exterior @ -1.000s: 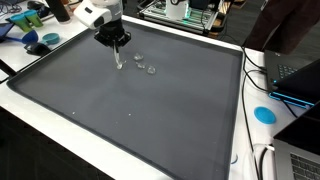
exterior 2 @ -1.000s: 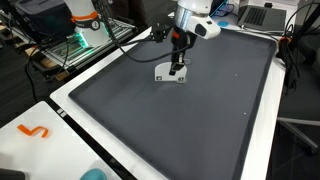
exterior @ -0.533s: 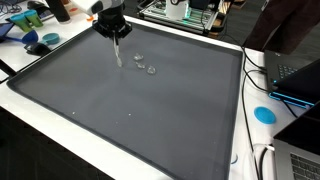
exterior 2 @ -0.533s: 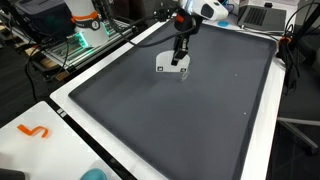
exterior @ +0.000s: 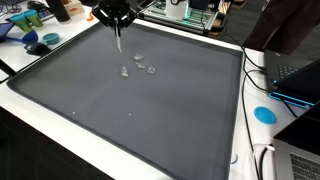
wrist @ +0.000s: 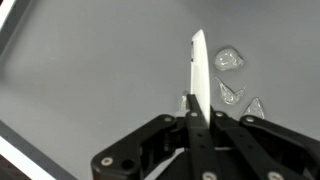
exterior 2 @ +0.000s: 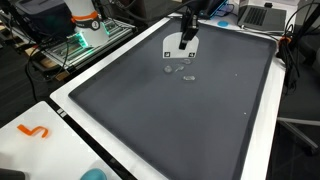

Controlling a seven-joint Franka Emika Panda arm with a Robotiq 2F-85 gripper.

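hanging above the dark mat (exterior: 150,110) near one of its edges, the gripper (exterior: 118,24) shows its jaws clamped together on a thin white card (exterior 2: 179,45), held upright and clear of the mat. four small clear pieces (wrist: 232,93) lie on the mat just below the card, not touching it.

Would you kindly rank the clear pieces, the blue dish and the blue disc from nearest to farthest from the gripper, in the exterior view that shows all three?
From the gripper, shut on a thin white card:
1. Clear pieces, on the mat just below it.
2. Blue dish, beyond the mat's left edge.
3. Blue disc, beyond the mat's right edge.
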